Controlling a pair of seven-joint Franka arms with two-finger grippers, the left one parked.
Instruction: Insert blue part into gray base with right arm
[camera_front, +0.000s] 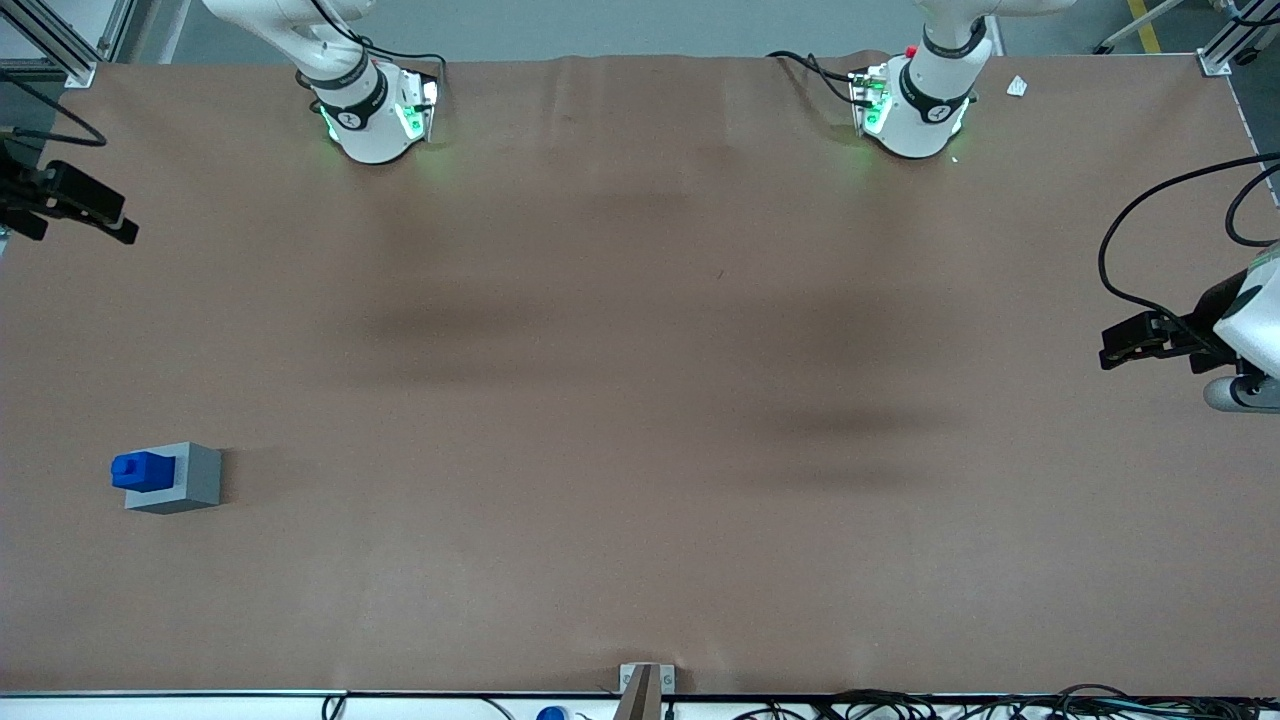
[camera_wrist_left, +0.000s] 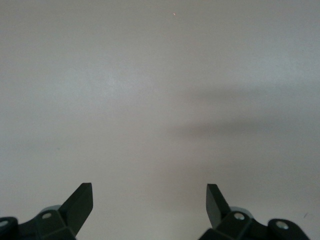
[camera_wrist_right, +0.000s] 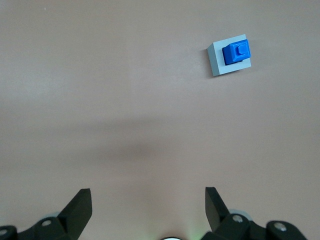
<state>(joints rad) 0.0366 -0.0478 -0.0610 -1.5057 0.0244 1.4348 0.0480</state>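
The blue part (camera_front: 142, 471) sits in the top of the gray base (camera_front: 197, 480), upright with its small stub showing. Both stand on the brown table toward the working arm's end, near the front camera. My right gripper (camera_front: 118, 222) hangs at that same end of the table, farther from the front camera than the base and well apart from it. In the right wrist view the gripper (camera_wrist_right: 148, 197) is open and empty, with bare table between the fingers. The blue part (camera_wrist_right: 236, 53) and gray base (camera_wrist_right: 216, 61) show small and distant there.
The brown table (camera_front: 640, 400) is wide and bare in the middle. Both arm bases (camera_front: 375, 115) stand at the edge farthest from the front camera. A small metal bracket (camera_front: 646, 685) and cables lie along the nearest edge. A white scrap (camera_front: 1017, 87) lies by the parked arm's base.
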